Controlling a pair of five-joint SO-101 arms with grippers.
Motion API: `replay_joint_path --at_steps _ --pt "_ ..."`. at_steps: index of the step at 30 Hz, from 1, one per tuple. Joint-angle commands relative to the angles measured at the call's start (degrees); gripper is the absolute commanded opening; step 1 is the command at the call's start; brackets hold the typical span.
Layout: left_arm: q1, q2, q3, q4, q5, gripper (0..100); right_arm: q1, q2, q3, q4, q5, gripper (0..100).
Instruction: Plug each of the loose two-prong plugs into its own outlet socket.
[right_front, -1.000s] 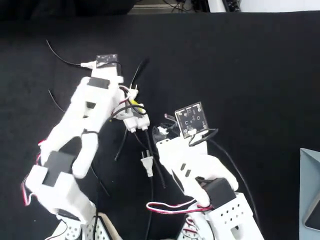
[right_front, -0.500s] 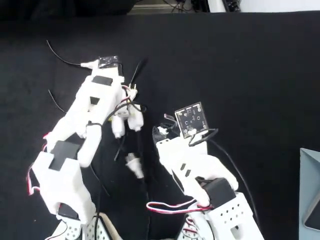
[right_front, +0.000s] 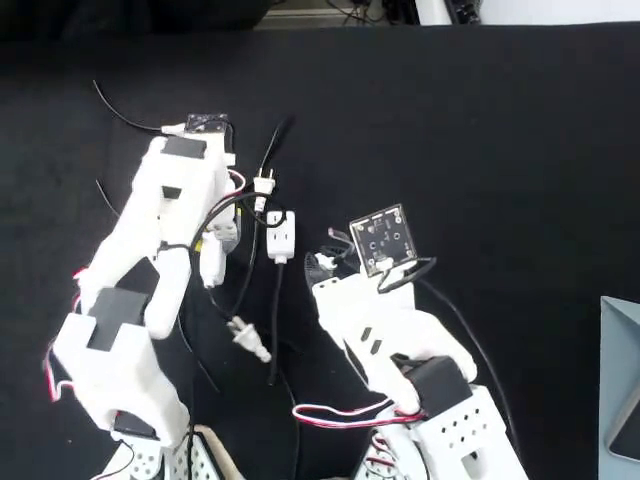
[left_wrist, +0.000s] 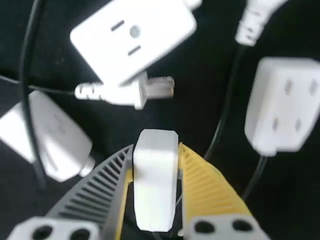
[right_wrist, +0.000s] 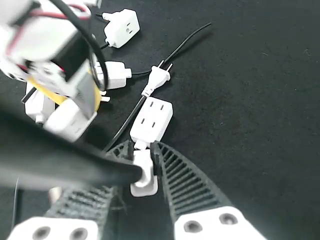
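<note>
- Right gripper (right_wrist: 143, 167) is clamped snug on a small white plug (right_wrist: 142, 177), its fingers barely apart.
- Just off its tips lies the twin socket block (right_wrist: 152, 118). The block's long axis runs straight away from the gripper and its slots face up, so by my read the plug must come down onto it, not push forward.
- Beyond the block lies a loose plug (right_wrist: 157, 77), prongs pointing away.
- Farther off to the side, the left gripper (left_wrist: 155, 147) pinches its own white block (left_wrist: 155, 190).

No legible text, number, brand or sign anywhere; nothing readable on outlet block (left_wrist: 132, 37) or plug (left_wrist: 142, 94) beyond fingers (left_wrist: 210, 190).
</note>
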Motion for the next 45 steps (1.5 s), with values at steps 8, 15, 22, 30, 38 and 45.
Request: replay_joint_path --at_steps 8,15,22,30,38,45 --pt "1.36 -23.21 -2.86 11.25 -7.12 3 0.35 -0.57 -1.36 0.09 0.35 1.5" --pt "1.10 -30.95 -2.86 12.31 -11.16 3 0.35 -0.57 -1.27 0.18 0.35 1.5" --pt "1.54 -36.66 -2.59 16.44 -19.60 3 0.35 -0.57 -1.27 0.18 0.35 1.5" --pt "5.58 -36.04 16.13 5.10 -24.88 3 0.44 -0.57 -1.27 0.18 0.35 1.5" --pt "12.62 -35.87 33.10 -11.87 -24.88 3 0.53 -0.57 -1.27 0.18 0.35 1.5" --pt "11.91 -36.04 37.32 -14.33 -24.88 30 0.53 -0.57 -1.27 0.18 0.35 1.5"
